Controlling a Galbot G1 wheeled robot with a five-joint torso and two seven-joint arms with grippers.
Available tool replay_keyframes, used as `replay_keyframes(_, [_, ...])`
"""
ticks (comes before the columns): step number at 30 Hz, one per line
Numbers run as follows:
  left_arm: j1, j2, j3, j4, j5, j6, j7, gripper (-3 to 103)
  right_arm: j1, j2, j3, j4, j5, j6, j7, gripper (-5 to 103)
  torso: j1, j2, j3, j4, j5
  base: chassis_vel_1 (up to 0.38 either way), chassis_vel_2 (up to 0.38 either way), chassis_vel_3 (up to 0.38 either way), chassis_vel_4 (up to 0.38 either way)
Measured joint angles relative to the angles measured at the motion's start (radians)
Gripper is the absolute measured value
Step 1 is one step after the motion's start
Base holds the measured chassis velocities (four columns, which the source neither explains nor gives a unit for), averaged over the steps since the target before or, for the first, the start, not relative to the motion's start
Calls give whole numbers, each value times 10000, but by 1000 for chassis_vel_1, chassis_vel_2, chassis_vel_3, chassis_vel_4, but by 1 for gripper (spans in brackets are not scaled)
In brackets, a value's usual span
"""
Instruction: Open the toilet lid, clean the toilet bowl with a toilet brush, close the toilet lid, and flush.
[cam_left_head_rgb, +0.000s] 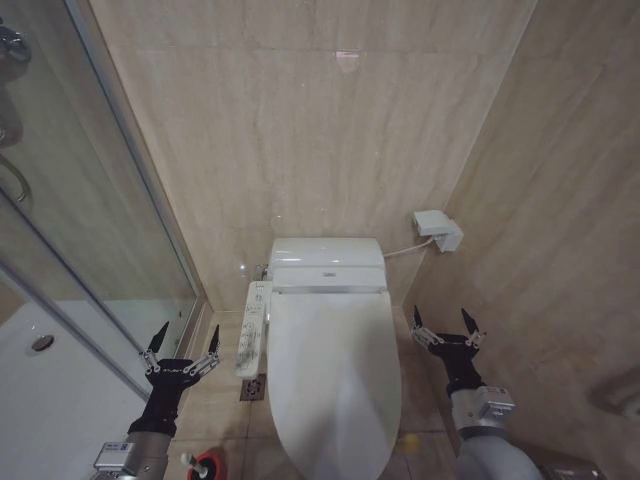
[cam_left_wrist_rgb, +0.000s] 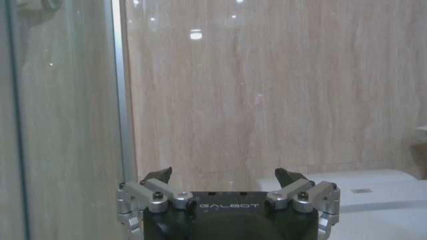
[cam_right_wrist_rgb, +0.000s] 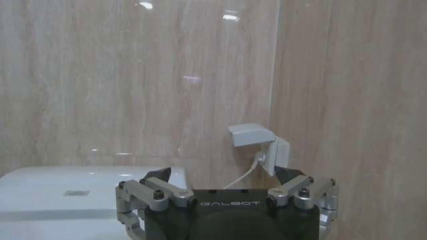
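So the toilet sits dead centre against the back wall, and the toilet lid (cam_left_head_rgb: 335, 385) is down flat, covering the toilet bowl (cam_left_head_rgb: 300, 455) so you only catch a sliver of the bowl's outer edge around 7 o'clock of the lid. A white control panel (cam_left_head_rgb: 253, 328) hangs off the lid's 9 o'clock side, and there's a floor drain (cam_left_head_rgb: 253, 388) just below it.

The left gripper (cam_left_head_rgb: 183, 343) hovers at about 9 o'clock from the lid, well apart from it, near the glass shower door (cam_left_head_rgb: 90, 230). Its fingers are spread wide in a V with nothing between them. The right gripper (cam_left_head_rgb: 446, 325) is at roughly 3 o'clock of the lid, close to the side wall, fingers also splayed wide and holding nothing.

Down at about 7 o'clock of the frame, just beside the left arm, the toilet brush (cam_left_head_rgb: 186, 461) sticks up out of its red holder (cam_left_head_rgb: 208, 467); only the tip of the white handle shows.

On the right side wall at between 2 and 3 o'clock from the tank there's a white wall box (cam_left_head_rgb: 438, 229) with a cable running to the toilet.
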Motion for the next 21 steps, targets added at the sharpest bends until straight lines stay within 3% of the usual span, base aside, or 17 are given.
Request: replay_keyframes(21, [8,-1,1,0,0,0,-1,100,-12,0,0,0,-1,0,0,100,-15,9,-6,1,1,224,-221,-218,222])
